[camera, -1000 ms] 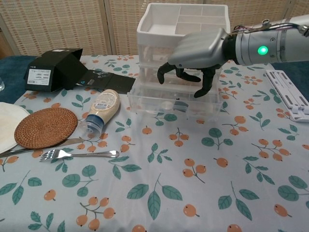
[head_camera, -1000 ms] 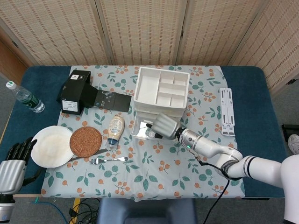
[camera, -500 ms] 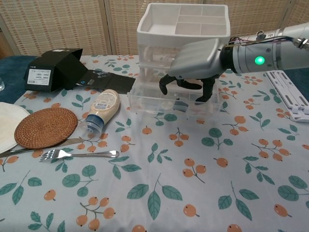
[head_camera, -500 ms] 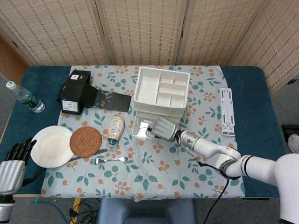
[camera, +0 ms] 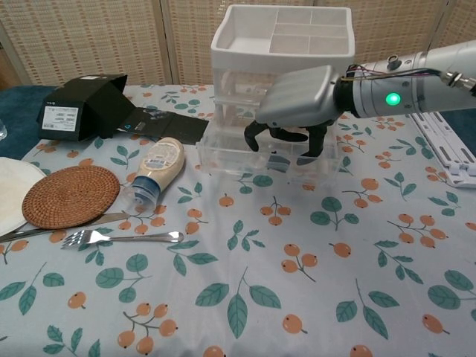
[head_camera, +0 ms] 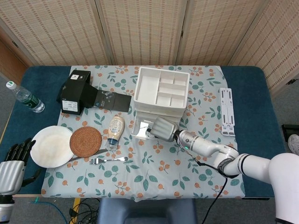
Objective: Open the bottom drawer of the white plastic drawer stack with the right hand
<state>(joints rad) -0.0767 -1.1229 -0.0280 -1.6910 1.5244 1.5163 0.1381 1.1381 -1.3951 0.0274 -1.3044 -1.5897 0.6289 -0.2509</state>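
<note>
Drawer progress is looking well advanced: the bottom drawer (camera: 271, 156) of the white plastic drawer stack (camera: 281, 56) is sitting pulled out toward the lower edge of the frame, its clear front wall jutting past the tiers above, in the upper middle of the chest view. The right hand (camera: 297, 104) is hanging over that open tray with its fingers (camera: 253, 134) curled downward, the tips dipping inside the tray near its front wall; whether they are pressing the wall or only hovering by it I cannot tell, so I cannot tell if the hand is holding it. In my judgement the pull is largely done, and what is left is a little more travel, if any, and lifting the hand clear. The left hand (head_camera: 11, 163) is sitting at the lower left corner of the head view, off the bench, fingers loosely apart and holding nothing.
</note>
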